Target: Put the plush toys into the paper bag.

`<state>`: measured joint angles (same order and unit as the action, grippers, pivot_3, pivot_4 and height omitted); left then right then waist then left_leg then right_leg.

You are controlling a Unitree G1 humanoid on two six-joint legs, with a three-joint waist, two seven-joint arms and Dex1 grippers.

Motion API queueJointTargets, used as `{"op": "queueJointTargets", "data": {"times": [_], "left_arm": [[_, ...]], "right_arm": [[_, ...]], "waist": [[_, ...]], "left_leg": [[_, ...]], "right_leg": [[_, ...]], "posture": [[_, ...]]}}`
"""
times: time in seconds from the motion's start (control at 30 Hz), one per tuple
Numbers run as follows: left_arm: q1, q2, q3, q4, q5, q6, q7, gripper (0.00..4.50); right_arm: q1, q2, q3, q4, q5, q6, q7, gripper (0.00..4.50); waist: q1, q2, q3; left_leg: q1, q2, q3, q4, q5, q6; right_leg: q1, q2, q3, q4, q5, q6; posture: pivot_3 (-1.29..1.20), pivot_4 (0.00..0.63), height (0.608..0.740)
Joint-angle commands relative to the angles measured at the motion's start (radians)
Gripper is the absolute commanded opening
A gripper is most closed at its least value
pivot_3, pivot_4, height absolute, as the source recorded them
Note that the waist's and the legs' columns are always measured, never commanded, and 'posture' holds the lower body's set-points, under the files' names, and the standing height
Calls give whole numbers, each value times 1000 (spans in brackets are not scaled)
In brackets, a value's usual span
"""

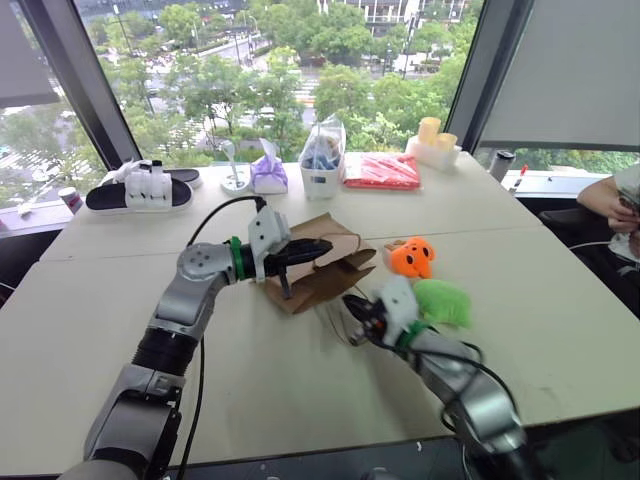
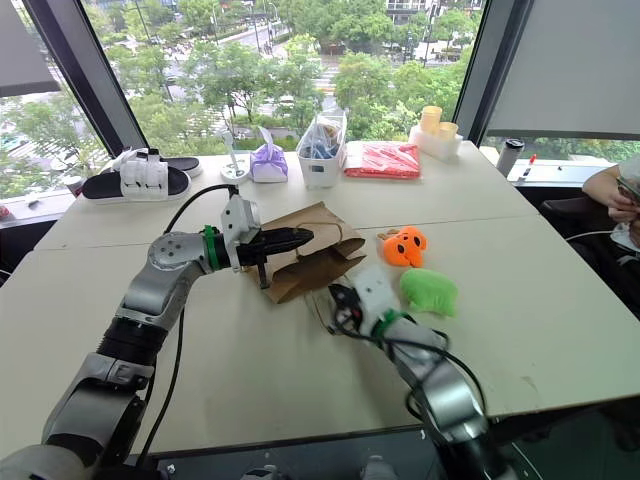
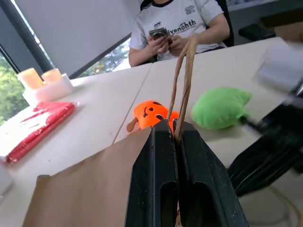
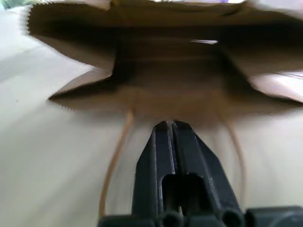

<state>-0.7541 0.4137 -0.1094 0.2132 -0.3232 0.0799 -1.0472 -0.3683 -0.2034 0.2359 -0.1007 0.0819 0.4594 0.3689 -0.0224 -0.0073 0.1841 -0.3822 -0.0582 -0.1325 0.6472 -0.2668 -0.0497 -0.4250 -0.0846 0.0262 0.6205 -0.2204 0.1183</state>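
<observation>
My left gripper [image 3: 174, 130] pinches the paper bag [image 1: 322, 262]'s handle; my right gripper [image 4: 172, 126], closed and empty, faces its mouth. 2 plush toys [image 1: 428, 280] wait beside. The thin loop could tear.

We see brown kraft paper bag [image 1: 318, 262], thin tan loop handle [image 3: 182, 90] pinched between black fingers [image 3: 158, 175] of left gripper [image 1: 322, 247]. Beyond left gripper: bright orange plush toy [image 1: 413, 256], dark face marks; beside it plain bright green plush toy [image 1: 443, 302]. Right gripper [image 4: 172, 128] black, facing bag's shadowed brown opening. Table [image 1: 560, 300] pale cream. Farther off: red packet [image 1: 382, 171], purple pouch [image 1: 268, 172].
</observation>
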Motion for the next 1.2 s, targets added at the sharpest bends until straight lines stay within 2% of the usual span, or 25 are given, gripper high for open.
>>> {"op": "queueJointTargets", "data": {"times": [0.03,0.1,0.23,0.33,0.47,0.63,0.7,0.83,1.0,1.03,1.07,1.2], "left_arm": [[-22,20,46,-81,-53,68,2,70],[-23,23,56,-106,-70,103,11,70],[-81,-2,146,-137,-144,206,129,70],[-149,-26,214,-108,-176,239,221,70],[-226,-22,274,-69,-212,262,262,70],[-155,-24,239,-134,-210,278,239,70],[-105,-28,217,-175,-208,288,230,70],[27,-47,162,-253,-188,281,225,70],[47,-48,156,-270,-198,285,231,70],[47,-47,155,-272,-200,287,229,0],[49,-44,155,-274,-202,289,226,0],[49,-35,159,-282,-211,300,222,0]], "right_arm": [[-106,67,18,202,-50,-114,-41,0],[-150,97,11,294,-58,-152,-51,0],[-235,137,20,478,-97,-196,-71,0],[-234,132,22,491,-105,-220,-50,0],[-212,120,23,475,-117,-224,-30,0],[-172,108,17,417,-119,-208,-20,0],[-154,104,7,365,-112,-188,-19,0],[-74,61,-67,43,-56,-19,-14,0],[26,-57,-183,-311,18,245,17,0],[49,-87,-225,-375,36,300,22,565],[71,-115,-270,-437,62,355,30,825],[146,-220,-387,-591,107,495,44,2879]], "waist": [[2,0,0],[6,0,0],[4,0,0],[3,0,0],[-3,0,0],[-19,0,0],[-21,0,0],[-18,0,0],[-9,0,0],[-6,0,0],[0,0,0],[7,0,0]], "left_leg": [[0,0,0,0,0,0],[0,0,-1,-1,0,0],[-3,0,-1,0,0,-1],[-3,0,-2,0,1,-1],[-2,0,-2,-1,1,-2],[-1,0,-2,-1,1,-2],[-1,0,-2,-1,1,-2],[-1,0,-2,-1,1,-2],[-3,0,-3,1,1,-3],[-3,0,-3,1,1,-3],[-2,0,-2,1,1,-3],[-3,0,-2,1,1,-3]], "right_leg": [[0,0,0,0,0,0],[0,1,0,1,0,0],[-3,0,1,1,0,0],[-3,1,0,1,0,0],[-3,1,0,2,0,0],[-3,1,0,5,0,0],[-3,1,1,6,0,0],[-4,1,1,7,0,-1],[-5,1,1,7,0,-1],[-5,1,1,7,0,-1],[-4,1,1,7,0,-1],[-4,1,1,7,0,-1]], "posture": [[0,150,740],[0,150,740],[0,150,740],[0,150,740],[0,150,740],[0,150,740],[0,150,740],[0,150,740],[0,150,740],[0,150,740],[0,150,740],[0,150,740]]}}
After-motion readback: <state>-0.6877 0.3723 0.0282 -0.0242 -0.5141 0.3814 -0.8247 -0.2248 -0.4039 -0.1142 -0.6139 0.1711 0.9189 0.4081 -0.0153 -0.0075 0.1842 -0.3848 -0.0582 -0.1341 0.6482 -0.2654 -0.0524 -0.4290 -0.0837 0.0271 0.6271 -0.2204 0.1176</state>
